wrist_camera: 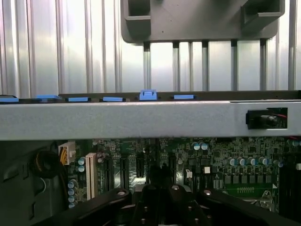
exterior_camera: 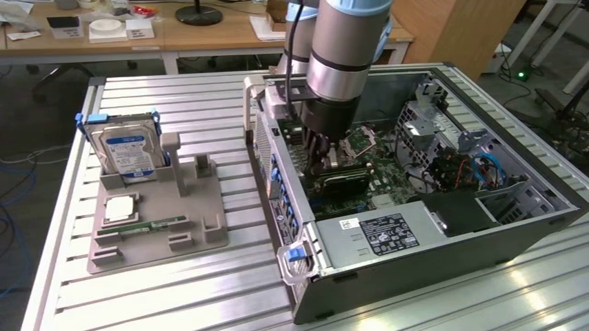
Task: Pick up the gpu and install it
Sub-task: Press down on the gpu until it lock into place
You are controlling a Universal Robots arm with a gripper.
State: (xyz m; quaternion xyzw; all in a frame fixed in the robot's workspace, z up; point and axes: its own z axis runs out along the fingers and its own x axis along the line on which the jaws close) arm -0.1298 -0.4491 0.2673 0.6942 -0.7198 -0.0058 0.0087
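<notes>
The arm's gripper (exterior_camera: 319, 160) is down inside the open computer case (exterior_camera: 515, 227), right over the gpu (exterior_camera: 338, 181) on the motherboard (wrist_camera: 216, 160). The card looks about seated. I can't tell whether the jaws grip it.

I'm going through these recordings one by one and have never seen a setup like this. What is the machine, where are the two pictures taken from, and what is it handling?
The machine is a single robot arm with a claw at its end. One picture comes from a camera standing off the arm; the other from a camera on its wrist, looking past the claw. An open computer case lies on a ribbed metal table. The arm reaches down into the case, its claw at the graphics card, which sits low against the green circuit board. Whether the card is gripped cannot be told. On the exterior view's left, a grey holder carries a hard drive and a memory stick.
</notes>
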